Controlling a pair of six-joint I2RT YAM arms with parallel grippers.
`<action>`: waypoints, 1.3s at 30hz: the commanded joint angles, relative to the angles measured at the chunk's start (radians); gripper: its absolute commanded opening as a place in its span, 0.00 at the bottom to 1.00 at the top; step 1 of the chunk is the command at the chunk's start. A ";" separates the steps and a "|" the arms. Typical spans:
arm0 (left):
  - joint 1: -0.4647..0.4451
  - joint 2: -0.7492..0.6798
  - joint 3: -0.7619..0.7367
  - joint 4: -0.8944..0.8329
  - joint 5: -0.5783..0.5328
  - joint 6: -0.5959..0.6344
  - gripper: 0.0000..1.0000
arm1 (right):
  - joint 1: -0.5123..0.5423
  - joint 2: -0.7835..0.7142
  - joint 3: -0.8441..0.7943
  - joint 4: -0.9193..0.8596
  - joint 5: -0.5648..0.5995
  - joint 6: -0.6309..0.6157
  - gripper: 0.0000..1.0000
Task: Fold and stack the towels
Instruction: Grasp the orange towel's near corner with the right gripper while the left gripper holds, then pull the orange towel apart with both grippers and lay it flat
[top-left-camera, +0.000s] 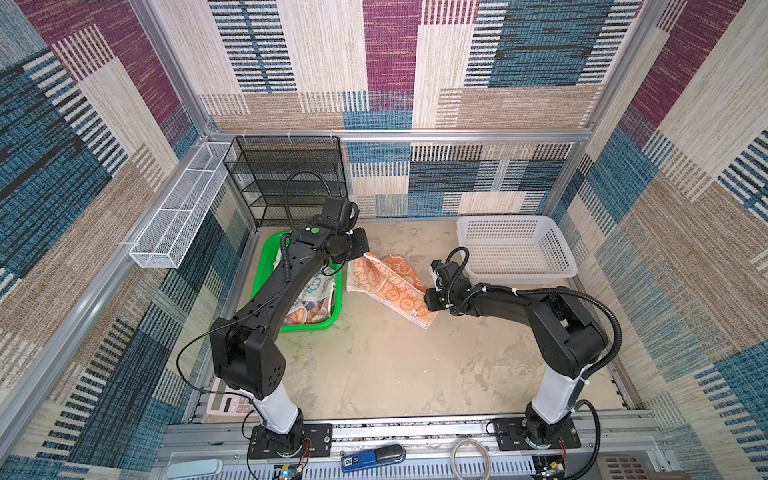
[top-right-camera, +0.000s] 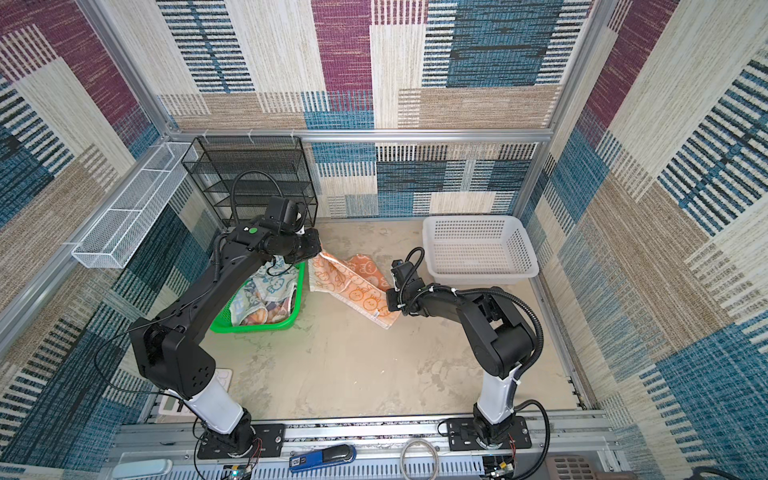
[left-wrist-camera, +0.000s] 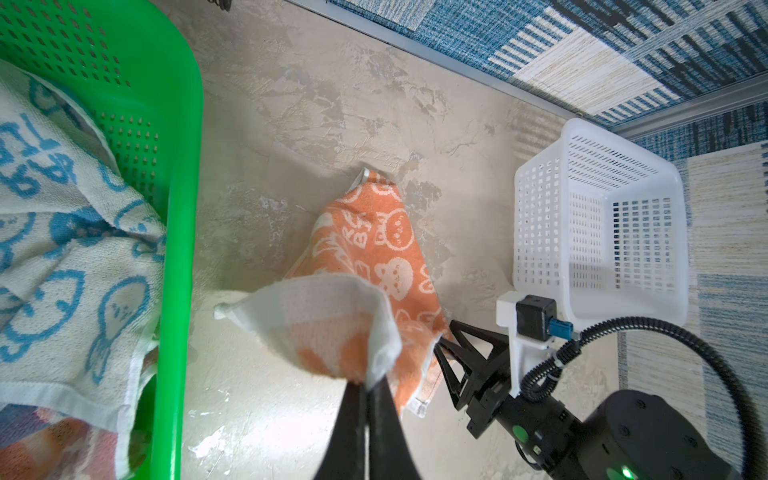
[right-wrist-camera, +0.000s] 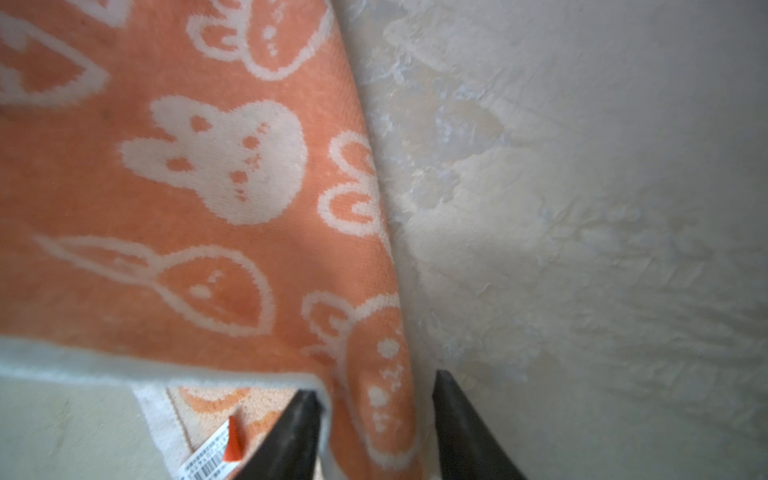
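One orange towel seems mid-spreading for folding: left gripper pinches a raised corner, right gripper straddles another, grip unclear; next, probably pull taut.

Top views: high over the arm bases, looking steeply down on the whole bench; nearly identical.
Left wrist: raised, facing the white basket.
Right wrist: very close on the orange towel.
Shared: all see that towel.
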 joint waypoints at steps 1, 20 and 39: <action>0.000 -0.013 0.000 -0.012 -0.017 0.012 0.00 | 0.000 -0.018 0.001 0.028 -0.004 0.007 0.23; -0.014 -0.134 -0.085 -0.022 -0.006 -0.014 0.00 | -0.030 -0.194 0.201 -0.199 0.033 -0.010 0.00; -0.028 0.364 0.538 0.021 -0.050 0.139 0.00 | -0.047 -0.440 0.277 -0.339 0.107 -0.031 0.00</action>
